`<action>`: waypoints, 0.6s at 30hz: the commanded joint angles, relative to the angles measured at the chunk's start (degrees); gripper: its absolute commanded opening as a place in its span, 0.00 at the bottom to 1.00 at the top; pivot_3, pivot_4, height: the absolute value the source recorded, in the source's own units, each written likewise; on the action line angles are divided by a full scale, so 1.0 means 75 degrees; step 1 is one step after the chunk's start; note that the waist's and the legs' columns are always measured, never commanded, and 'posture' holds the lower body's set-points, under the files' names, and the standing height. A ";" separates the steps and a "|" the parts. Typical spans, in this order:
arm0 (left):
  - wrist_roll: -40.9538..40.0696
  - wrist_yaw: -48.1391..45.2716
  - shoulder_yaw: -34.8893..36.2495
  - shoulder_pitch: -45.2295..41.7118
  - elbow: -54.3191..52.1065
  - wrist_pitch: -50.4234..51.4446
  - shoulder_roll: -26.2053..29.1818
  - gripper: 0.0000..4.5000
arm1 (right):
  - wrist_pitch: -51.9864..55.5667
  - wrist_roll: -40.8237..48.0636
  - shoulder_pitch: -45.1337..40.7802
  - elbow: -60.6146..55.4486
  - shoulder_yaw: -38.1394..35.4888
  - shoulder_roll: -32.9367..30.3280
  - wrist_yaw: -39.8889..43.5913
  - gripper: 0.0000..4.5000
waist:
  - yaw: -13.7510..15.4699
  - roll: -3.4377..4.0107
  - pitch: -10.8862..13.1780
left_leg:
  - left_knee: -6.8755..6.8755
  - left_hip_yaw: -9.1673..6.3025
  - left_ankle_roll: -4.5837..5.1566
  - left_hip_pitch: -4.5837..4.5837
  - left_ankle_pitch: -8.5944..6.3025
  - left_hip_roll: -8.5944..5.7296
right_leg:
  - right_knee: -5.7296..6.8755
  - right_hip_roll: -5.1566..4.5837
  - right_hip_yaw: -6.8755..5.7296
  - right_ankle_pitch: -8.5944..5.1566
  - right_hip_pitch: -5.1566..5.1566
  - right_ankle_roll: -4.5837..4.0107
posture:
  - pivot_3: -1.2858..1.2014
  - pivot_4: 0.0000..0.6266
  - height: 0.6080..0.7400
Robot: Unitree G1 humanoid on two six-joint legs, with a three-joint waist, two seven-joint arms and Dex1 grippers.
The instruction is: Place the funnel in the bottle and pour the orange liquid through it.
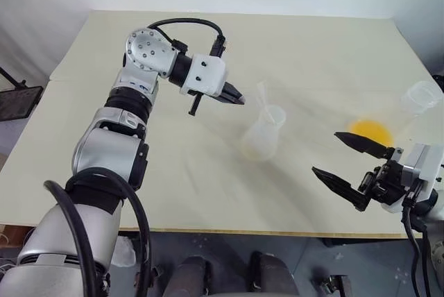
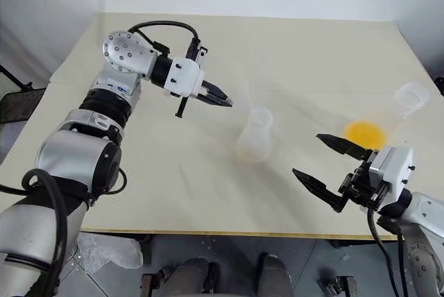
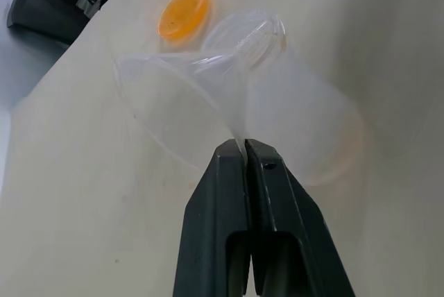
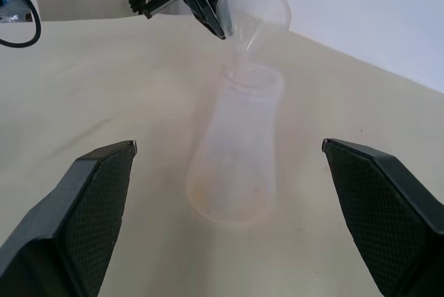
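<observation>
Right wrist view: funnel (image 4: 255, 11) is held tilted by its rim in the left gripper (image 4: 216, 25), stem dipped into the neck of the bottle (image 4: 236, 151), not yet seated square. The left wrist view confirms jaws pinched tight on the thin rim edge, w/ funnel cone lying across the bottle mouth.

Bottle is standing upright near mid surface (image 1: 173, 193), empty apart from a faint orange trace at the base. Orange liquid (image 1: 369, 131) is seen as a bright pool in the larger clear flask (image 1: 420, 99), which sits toward the right edge of the surface, well apart from the bottle. Right gripper (image 1: 343, 158) is spread wide, holding nothing, between bottle & flask, nearer the flask.

Risks, as judged:
- Funnel released while tilted → may tip out or hang crooked; grip is only on a thin rim, so slip is possible.
- Sideways pull from the left arm on withdrawal could topple the light bottle.
- Flask is clear & hard to read against the surface; a misjudged grasp by the right gripper could knock it & spill the liquid.
- Pour w/ funnel unseated → liquid runs outside the neck.
</observation>
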 commanded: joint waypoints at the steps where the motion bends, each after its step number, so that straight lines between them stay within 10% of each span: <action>1: 0.0200 0.0261 -0.0023 -0.0369 0.0061 -0.0185 -0.0053 0.01 | -0.0188 0.0091 0.0060 -0.0282 -0.0269 0.0044 -0.0088 1.00 | 0.0002 0.0000 0.0000 | 0.0000 0.0000 0.0000 0.0000 0.0000 0.0000 | 0.0000 0.0000 0.0000 0.0000 0.0000 0.0000 | 0.52 0.24 1.00; 18: 0.0882 0.1085 -0.0240 -0.0773 0.0206 -0.0967 -0.0201 0.01 | -0.0188 0.0038 0.0054 -0.0257 -0.0207 -0.0031 -0.0229 1.00 | -0.0005 -0.0001 0.0000 | 0.0001 0.0001 0.0001 0.0000 0.0000 -0.0001 | 0.0000 0.0000 0.0000 0.0001 -0.0001 0.0001 | 0.52 0.24 1.00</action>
